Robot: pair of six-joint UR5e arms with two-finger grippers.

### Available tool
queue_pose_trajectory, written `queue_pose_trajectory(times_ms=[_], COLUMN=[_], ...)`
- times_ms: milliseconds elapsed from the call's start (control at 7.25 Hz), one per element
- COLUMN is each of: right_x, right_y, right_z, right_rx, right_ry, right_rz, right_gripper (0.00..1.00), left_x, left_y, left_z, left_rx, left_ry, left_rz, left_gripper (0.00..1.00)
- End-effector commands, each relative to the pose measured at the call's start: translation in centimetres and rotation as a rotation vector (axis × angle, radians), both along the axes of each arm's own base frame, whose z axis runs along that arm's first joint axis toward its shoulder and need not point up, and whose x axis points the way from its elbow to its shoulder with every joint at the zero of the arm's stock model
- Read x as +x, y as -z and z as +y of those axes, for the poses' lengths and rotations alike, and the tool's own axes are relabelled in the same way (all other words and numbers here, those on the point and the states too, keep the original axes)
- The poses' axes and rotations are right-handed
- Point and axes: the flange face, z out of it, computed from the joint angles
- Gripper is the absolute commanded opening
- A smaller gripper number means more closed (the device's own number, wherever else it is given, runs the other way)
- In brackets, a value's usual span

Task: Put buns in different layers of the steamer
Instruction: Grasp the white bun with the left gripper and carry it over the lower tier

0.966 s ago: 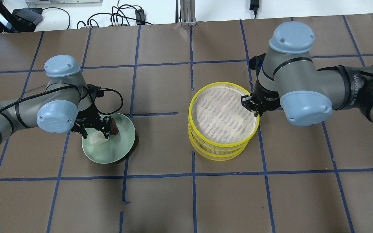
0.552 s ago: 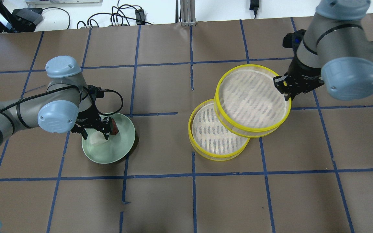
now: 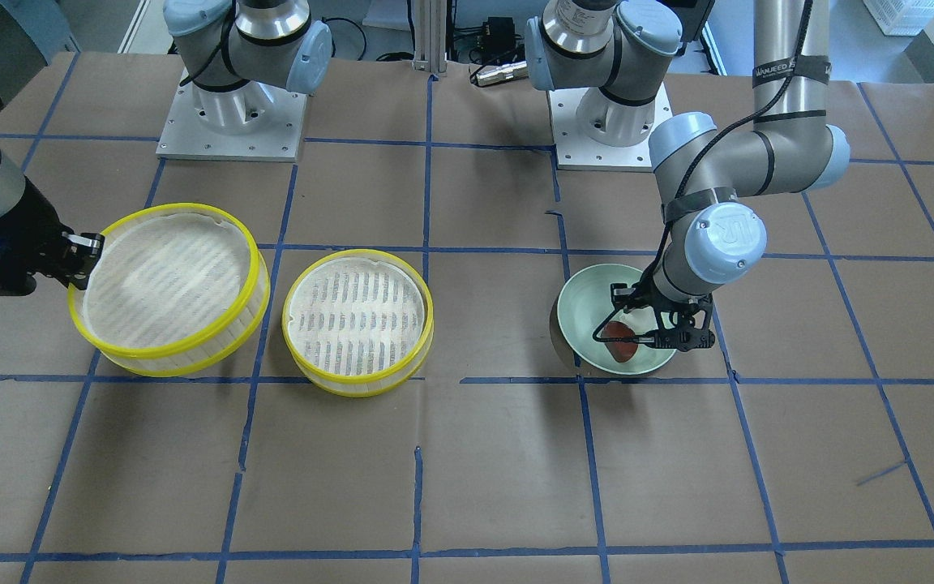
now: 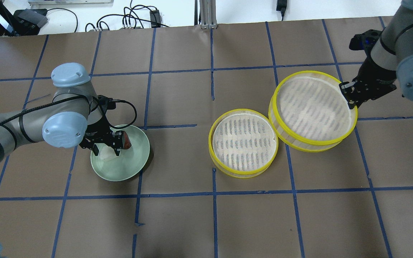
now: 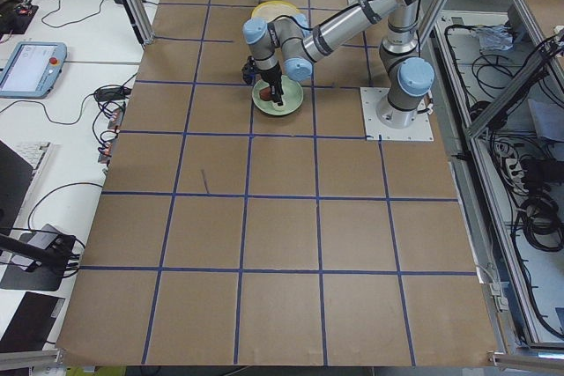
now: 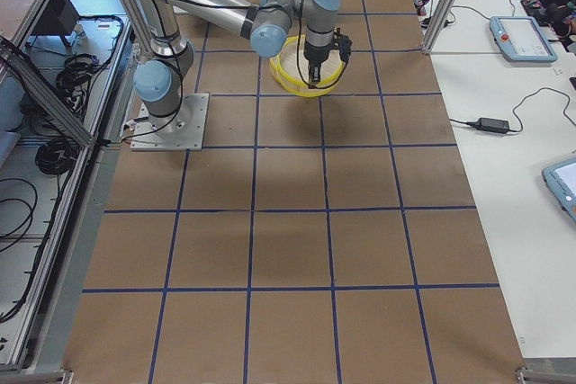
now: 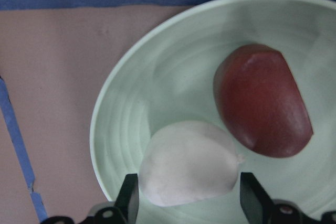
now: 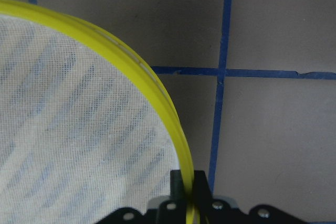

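Observation:
The white bun and the reddish-brown bun lie side by side in the pale green plate. My left gripper is open and low in the plate, with a finger on each side of the white bun. My right gripper is shut on the yellow rim of the steamer's upper tray. It holds that tray lifted and slightly tilted, to the right of the lower tray. The lower tray stands on the table. Both trays are empty.
Brown paper with a blue tape grid covers the table. Both arm bases stand at the robot's edge. Cables and power supplies lie beyond the far edge. The held tray's near rim overlaps the lower tray's right rim in the overhead view.
My right gripper has lifted the upper tray off the stack and carried it right and away, uncovering the lower tray. My left gripper has stayed in the plate around the white bun.

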Motion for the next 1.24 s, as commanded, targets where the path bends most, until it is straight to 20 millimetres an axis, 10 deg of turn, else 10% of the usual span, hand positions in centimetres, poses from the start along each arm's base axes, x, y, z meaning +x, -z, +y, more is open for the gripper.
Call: queue_pose_trajectory(times_ms=[0,552,828,1103], right_x=[-1.4,-1.5,-1.5,-1.5], right_y=[0.0,0.0,0.1,0.2], right_z=[0.0,0.0,0.0,0.1], right_rx=[0.002,0.0,0.001,0.002], right_ry=[-0.023,-0.02,-0.02,-0.018], right_rz=[0.021,0.028,0.028,0.027], right_gripper=[0.07,0.07,0.07,0.07], left_x=[0.0,-1.3,-8.0,-17.4], left_y=[-0.2,-10.1,-17.7,-19.3], left_z=[-0.1,1.4,-0.9,-0.5], left_rx=[-0.004,-0.11,-0.215,-0.254], left_ry=[-0.001,0.014,0.034,-0.077], left_rz=[-0.003,-0.02,0.06,0.139], left_gripper=[0.07,0.05,0.05,0.05])
